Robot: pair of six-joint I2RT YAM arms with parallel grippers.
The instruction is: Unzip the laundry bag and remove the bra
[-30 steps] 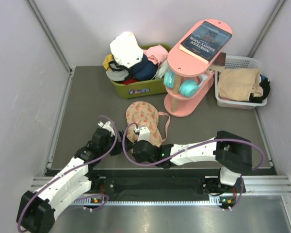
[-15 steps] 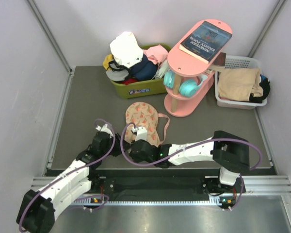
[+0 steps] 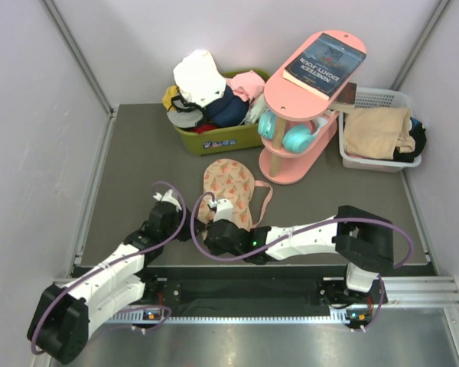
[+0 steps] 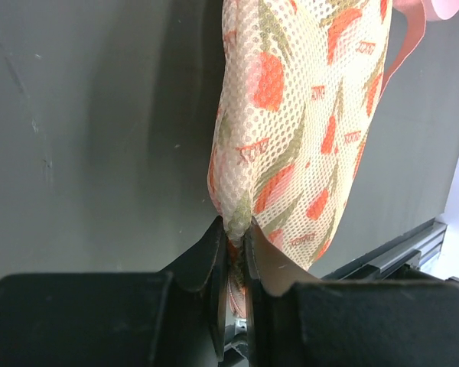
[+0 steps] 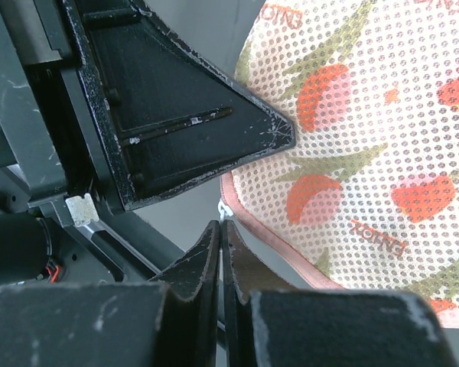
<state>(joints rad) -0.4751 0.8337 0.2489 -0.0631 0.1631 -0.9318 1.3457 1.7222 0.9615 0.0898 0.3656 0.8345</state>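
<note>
On the left, the left gripper (image 4: 233, 229) is clamped on a small fold of mesh at the near end of the laundry bag (image 4: 298, 115), its jaws almost together with only the pinched fabric between them; this looks like an anchoring hold, meant to keep that end steady so the zip can be pulled against it. The bag lies closed on the counter (image 3: 138, 153) in the middle near the front edge, its thin pink loop (image 3: 266, 200) trailing off to the right. Just beside it, the right gripper (image 5: 220, 229) has its jaws pressed fully together, tips at the pink zip trim (image 5: 268, 229); whether a zip pull sits between them I cannot tell, and no bra shows yet
</note>
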